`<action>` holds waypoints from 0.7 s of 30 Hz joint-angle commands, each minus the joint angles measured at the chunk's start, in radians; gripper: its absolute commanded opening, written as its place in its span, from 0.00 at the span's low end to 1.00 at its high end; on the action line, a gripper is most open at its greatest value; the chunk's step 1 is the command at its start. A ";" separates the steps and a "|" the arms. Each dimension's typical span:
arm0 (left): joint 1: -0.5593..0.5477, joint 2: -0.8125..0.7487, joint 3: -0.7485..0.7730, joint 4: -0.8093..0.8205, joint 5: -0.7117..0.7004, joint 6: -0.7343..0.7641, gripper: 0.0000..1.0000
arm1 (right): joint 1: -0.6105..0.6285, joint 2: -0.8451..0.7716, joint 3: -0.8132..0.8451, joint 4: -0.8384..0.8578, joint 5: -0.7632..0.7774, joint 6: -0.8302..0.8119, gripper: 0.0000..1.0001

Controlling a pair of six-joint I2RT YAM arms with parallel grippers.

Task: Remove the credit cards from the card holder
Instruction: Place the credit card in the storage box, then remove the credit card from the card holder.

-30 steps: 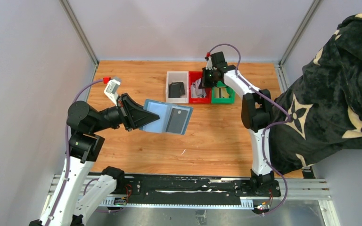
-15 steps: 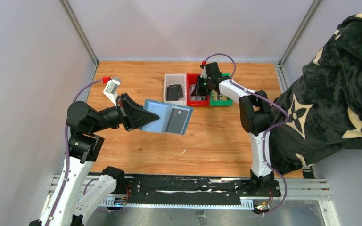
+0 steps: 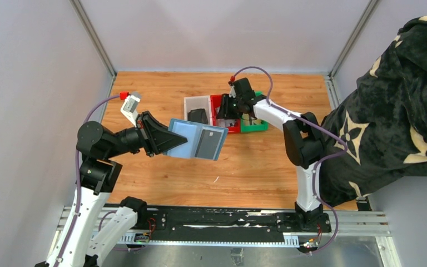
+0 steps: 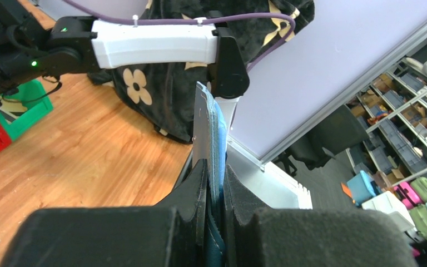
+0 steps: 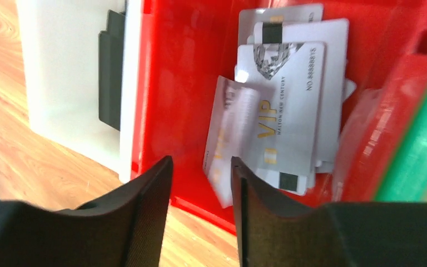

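Note:
My left gripper (image 3: 168,142) is shut on the left edge of the teal-blue card holder (image 3: 197,140), holding it open and level above the table. A dark grey card (image 3: 210,143) sits in the holder's right half. In the left wrist view the holder (image 4: 216,130) stands edge-on, pinched in the gripper (image 4: 214,167). My right gripper (image 3: 227,109) hangs over the red bin (image 3: 217,102). Its jaws are open and hold nothing (image 5: 200,167). A blurred white credit card (image 5: 231,139) lies loose in the red bin (image 5: 172,78), beside a pile of white credit cards (image 5: 294,100).
Three small bins stand side by side at the back: white (image 3: 190,102) with a black wallet (image 5: 111,72) in it, red, and green (image 3: 260,125). A dark flowered blanket hangs at the right edge.
The right gripper has opened and let a card go into the red bin. Its arm swung left, and the three bins slid left and nearer. The left arm and holder stayed still.

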 commanded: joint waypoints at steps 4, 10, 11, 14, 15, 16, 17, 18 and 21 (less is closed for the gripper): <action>0.000 -0.018 0.013 0.014 0.010 0.002 0.00 | 0.000 -0.223 0.011 -0.060 0.100 -0.052 0.60; 0.000 -0.015 0.012 0.045 0.003 -0.019 0.00 | -0.004 -0.473 -0.061 -0.041 -0.076 -0.064 0.69; 0.000 -0.012 0.010 0.064 -0.001 -0.031 0.00 | -0.008 -0.525 -0.105 -0.001 -0.160 -0.048 0.70; 0.000 0.005 0.005 0.125 0.003 -0.087 0.00 | -0.013 -0.683 -0.260 0.153 -0.339 0.030 0.71; 0.000 0.011 0.002 0.143 0.003 -0.109 0.00 | -0.011 -0.740 -0.323 0.242 -0.412 0.064 0.72; 0.000 0.012 -0.001 0.159 0.005 -0.126 0.00 | -0.011 -0.794 -0.383 0.318 -0.494 0.100 0.72; 0.000 0.011 -0.004 0.179 0.007 -0.142 0.00 | -0.011 -0.846 -0.448 0.388 -0.545 0.138 0.73; 0.000 0.009 -0.006 0.184 0.008 -0.150 0.00 | -0.011 -0.917 -0.527 0.471 -0.587 0.176 0.73; 0.000 0.007 0.000 0.189 0.018 -0.155 0.00 | -0.008 -1.063 -0.652 0.555 -0.664 0.213 0.73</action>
